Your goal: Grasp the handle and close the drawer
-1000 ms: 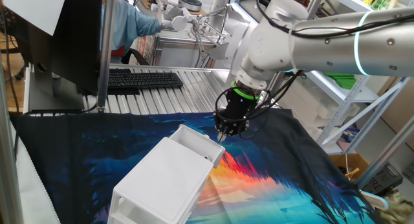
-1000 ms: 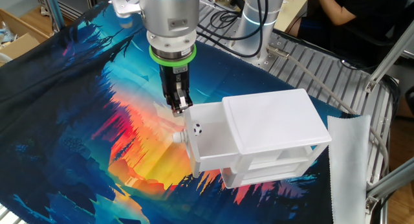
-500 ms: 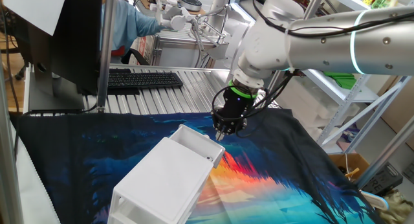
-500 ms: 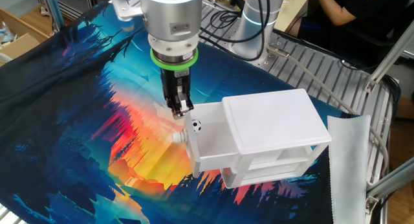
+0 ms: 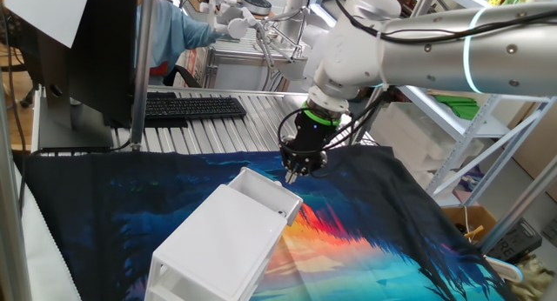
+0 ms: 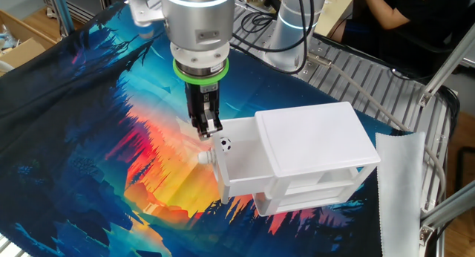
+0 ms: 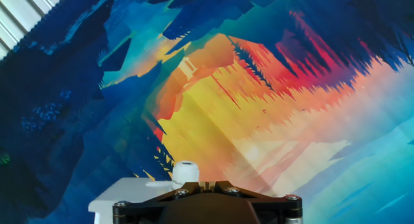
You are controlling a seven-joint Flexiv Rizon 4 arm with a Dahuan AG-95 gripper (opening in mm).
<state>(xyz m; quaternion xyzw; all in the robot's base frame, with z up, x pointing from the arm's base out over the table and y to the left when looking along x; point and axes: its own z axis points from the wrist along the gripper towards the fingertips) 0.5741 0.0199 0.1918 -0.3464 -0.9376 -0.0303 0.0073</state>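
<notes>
In one fixed view the arm (image 5: 409, 53) reaches in from the right, its gripper (image 5: 294, 173) pointing straight down over the far end of the drawer (image 5: 265, 192). The drawer sticks out of the white cabinet (image 5: 222, 244), which lies on a blue and orange cloth (image 5: 365, 240). The fingertips hang just above the drawer's far edge; whether they touch it cannot be told. A keyboard (image 5: 191, 107) sits well behind on the ribbed table (image 5: 252, 118).

In the other fixed view the gripper (image 6: 207, 132) is seen from above and in front — its two fingers (image 6: 202, 116) pressed together, nothing between them. The tips stand at the drawer's (image 6: 237, 164) front wall, just beside a small black-and-white ball (image 6: 225, 145) that lies in the tray's front corner. The round white handle (image 6: 202, 158) juts from the front wall, below the fingertips and not held. The drawer is pulled well out of the cabinet (image 6: 315, 149), open. A pale cloth (image 6: 401, 190) lies to the right of the cabinet.

In the hand view the closed fingers meet at the bottom edge — the gripper (image 7: 207, 183) right beside the handle (image 7: 185, 171), with a bit of the drawer's (image 7: 126, 197) white front at lower left. The rest is cloth (image 7: 259, 94), with ribbed table at the top left.
</notes>
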